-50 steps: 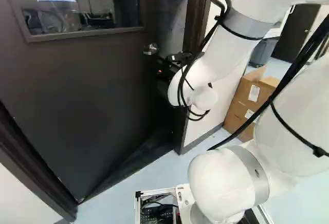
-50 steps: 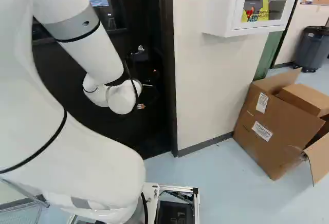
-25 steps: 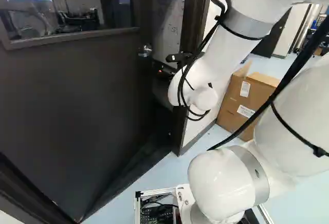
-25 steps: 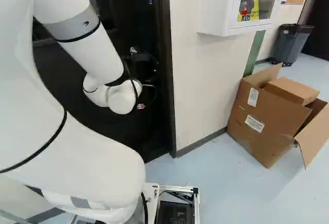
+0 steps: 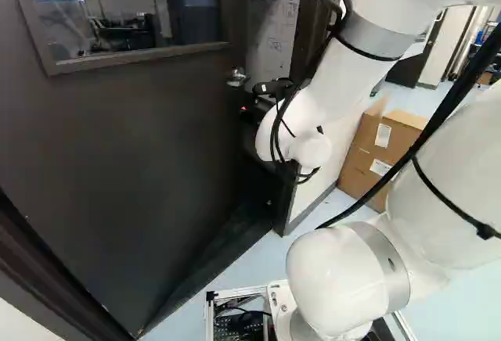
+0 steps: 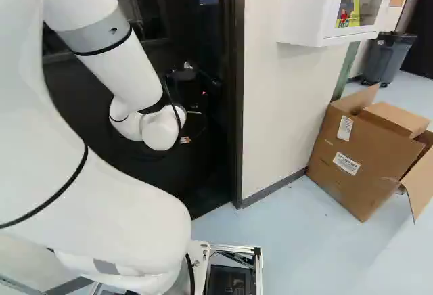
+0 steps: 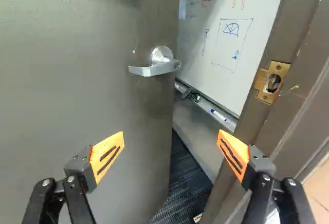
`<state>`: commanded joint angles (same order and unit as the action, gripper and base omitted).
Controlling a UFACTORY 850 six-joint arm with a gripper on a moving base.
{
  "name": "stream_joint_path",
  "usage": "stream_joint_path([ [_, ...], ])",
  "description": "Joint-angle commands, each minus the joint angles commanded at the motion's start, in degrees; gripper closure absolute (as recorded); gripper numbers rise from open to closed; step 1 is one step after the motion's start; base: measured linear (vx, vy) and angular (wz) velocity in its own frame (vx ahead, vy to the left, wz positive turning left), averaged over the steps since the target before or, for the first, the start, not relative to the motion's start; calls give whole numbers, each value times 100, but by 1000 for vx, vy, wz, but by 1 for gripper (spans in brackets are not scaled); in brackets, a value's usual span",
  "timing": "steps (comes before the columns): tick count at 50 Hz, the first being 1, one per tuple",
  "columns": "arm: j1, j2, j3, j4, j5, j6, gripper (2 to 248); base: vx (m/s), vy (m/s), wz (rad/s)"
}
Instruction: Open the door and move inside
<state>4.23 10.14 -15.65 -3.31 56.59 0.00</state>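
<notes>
A white robotic arm (image 5: 356, 71) reaches toward a dark door (image 5: 141, 161) standing ajar at the left of the left base view. Its fingers (image 7: 107, 154) are spread apart with nothing clamped between them, one before the door, the other before the frame (image 7: 257, 113). The silver lever handle (image 7: 154, 70) sits on the door ahead, untouched. Through the gap, a whiteboard (image 7: 226, 34) bears drawings; an open cardboard box (image 6: 365, 156) stands near the wall (image 6: 277, 112) outside.
</notes>
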Motion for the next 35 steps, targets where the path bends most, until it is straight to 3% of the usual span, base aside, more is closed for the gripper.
stream_joint_path([
  [35, 0, 0, 0, 0, 0, 0, 3, 8, 78, 4],
])
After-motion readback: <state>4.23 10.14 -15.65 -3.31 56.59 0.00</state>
